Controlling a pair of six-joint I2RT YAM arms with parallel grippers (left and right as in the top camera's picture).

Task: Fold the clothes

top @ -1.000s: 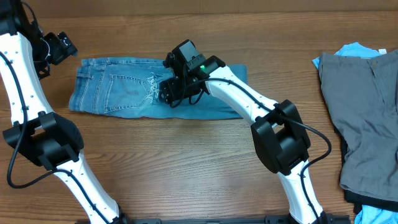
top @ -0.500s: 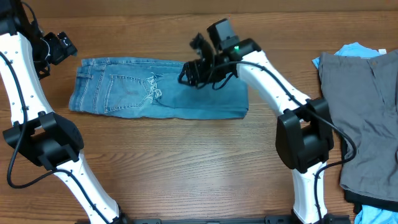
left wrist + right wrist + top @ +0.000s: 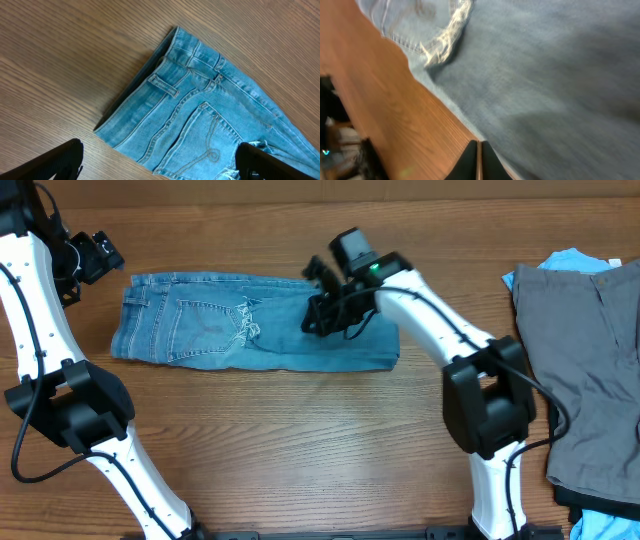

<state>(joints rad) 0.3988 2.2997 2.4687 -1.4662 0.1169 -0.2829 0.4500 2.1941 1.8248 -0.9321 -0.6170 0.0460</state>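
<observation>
The light-blue jeans (image 3: 215,335) lie folded into a long band across the left middle of the table, back pocket up (image 3: 200,135). A frayed hem (image 3: 445,35) rests on the fold. My right gripper (image 3: 312,315) hovers over the right half of the jeans. In the right wrist view its tips (image 3: 478,146) are shut together with nothing between them, above the edge where denim meets wood. My left gripper (image 3: 100,255) is raised at the far left near the waistband. Its fingers (image 3: 60,160) stand wide open and empty.
Grey trousers (image 3: 590,370) lie spread at the right edge of the table. A bright-blue garment (image 3: 565,260) peeks out from under them at the back. Bare wooden tabletop (image 3: 300,440) lies in front of the jeans.
My right gripper has moved to the right along the jeans, away from the frayed hem, and its jaws have closed on nothing. The left arm has not moved.
</observation>
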